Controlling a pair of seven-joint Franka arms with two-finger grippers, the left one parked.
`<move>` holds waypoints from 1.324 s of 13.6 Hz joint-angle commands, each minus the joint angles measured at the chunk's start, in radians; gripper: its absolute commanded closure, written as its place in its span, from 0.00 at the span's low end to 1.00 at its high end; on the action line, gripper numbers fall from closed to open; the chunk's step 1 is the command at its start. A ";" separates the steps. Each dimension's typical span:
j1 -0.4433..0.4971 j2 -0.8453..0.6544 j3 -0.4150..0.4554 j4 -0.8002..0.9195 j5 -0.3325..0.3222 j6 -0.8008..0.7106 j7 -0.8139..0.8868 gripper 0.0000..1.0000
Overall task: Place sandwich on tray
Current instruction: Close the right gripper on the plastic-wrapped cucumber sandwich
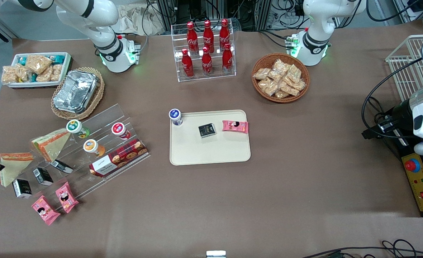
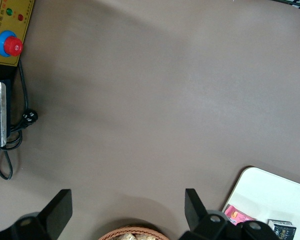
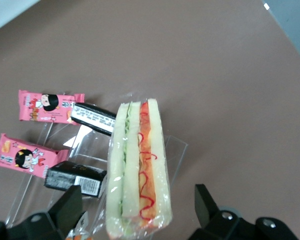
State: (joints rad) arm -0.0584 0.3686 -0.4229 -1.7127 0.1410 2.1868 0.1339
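Over the brown table, the spread tool (image 3: 135, 207) is still well above the sandwich (image 3: 137, 170).

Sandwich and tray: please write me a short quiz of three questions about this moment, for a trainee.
1. True or false: the sandwich already lies on the tray.
2. The gripper is: A) open, above the sandwich; B) shut on the sandwich; C) above the tray.
3. How many things lie on the tray?
Key: 1 false; 2 A; 3 three: cup, black packet, pink packet.
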 commanded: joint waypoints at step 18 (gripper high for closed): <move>0.000 -0.005 -0.008 0.001 0.092 -0.120 -0.126 1.00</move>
State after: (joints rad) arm -0.0574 0.3968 -0.4240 -1.7324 0.2039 2.1497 0.0439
